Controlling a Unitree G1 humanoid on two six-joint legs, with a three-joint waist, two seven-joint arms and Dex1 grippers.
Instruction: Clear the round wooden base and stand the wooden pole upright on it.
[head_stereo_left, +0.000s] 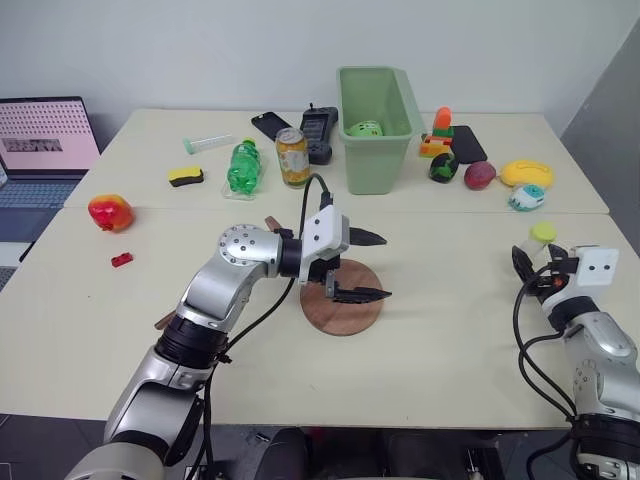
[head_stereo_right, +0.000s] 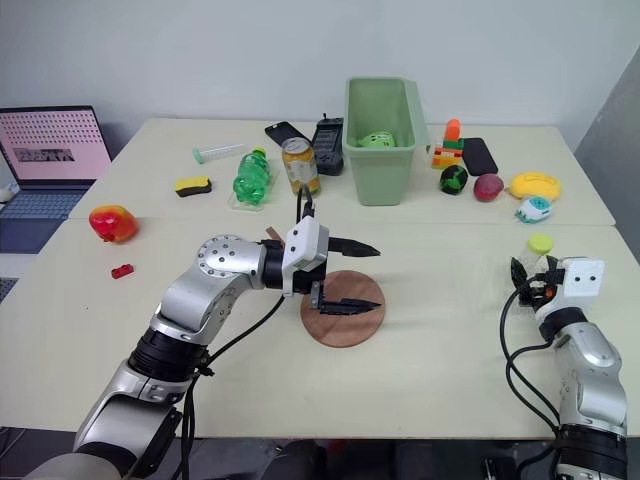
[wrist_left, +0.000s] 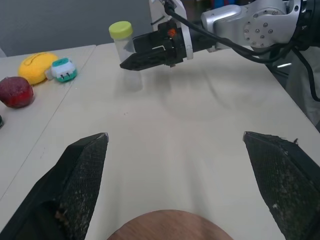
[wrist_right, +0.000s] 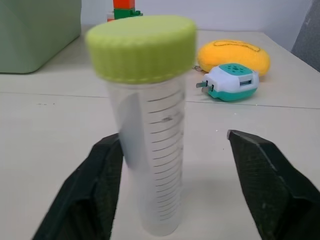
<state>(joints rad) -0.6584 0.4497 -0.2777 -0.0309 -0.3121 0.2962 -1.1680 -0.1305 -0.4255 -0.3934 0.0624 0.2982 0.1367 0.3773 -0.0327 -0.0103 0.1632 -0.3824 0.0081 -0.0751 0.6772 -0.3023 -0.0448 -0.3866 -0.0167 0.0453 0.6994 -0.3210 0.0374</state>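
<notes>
The round wooden base lies flat on the near table with nothing on it. My left gripper hovers over it, pointing right, open and empty; the base's rim shows between its fingers. Two brown ends stick out from behind my left arm. They look like the wooden pole, mostly hidden. At the right, my right gripper is open. A clear plastic tube with a yellow-green cap stands upright between its fingers, close to one finger.
On the far table stand a green bin, a can, a green bottle and a yellow sponge. A yellow toy and a teal gadget lie beyond the tube. A red fruit sits at left.
</notes>
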